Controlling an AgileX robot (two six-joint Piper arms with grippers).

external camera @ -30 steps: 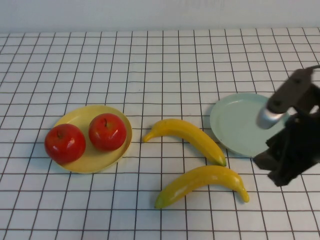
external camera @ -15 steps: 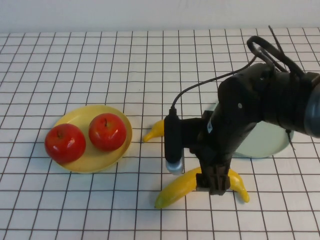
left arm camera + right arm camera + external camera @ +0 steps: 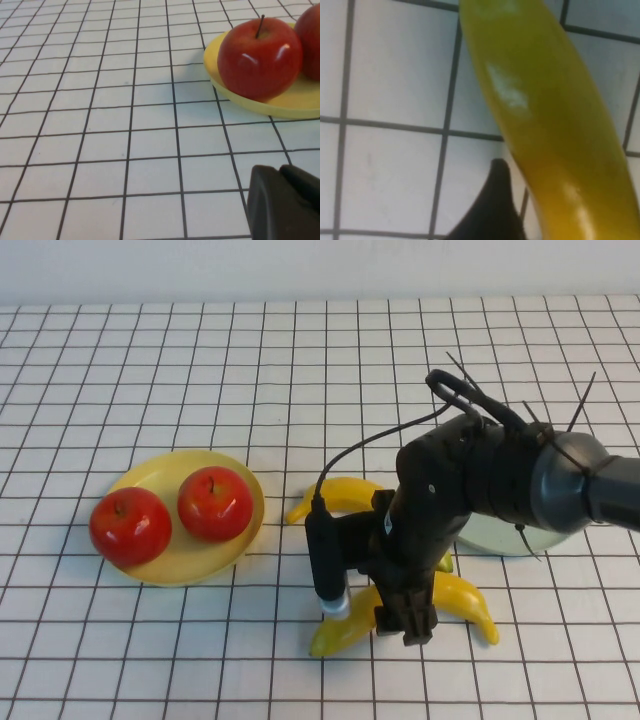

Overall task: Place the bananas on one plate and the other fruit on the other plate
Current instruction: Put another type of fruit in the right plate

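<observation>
Right gripper (image 3: 410,625), jaws spread, straddles the near banana (image 3: 345,625) lying left-right; left gripper (image 3: 285,205) clenched.

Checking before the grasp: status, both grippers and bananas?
Right gripper open over near banana. Left gripper shut, parked near yellow plate. Nothing blocking.

Two red apples (image 3: 260,57) on a yellow plate (image 3: 295,102), gridded tabletop (image 3: 110,130), dark left end effector (image 3: 285,202) at the edge

Right end effector (image 3: 405,615) low, fingers spread; left end effector (image 3: 285,202) closed.
</observation>
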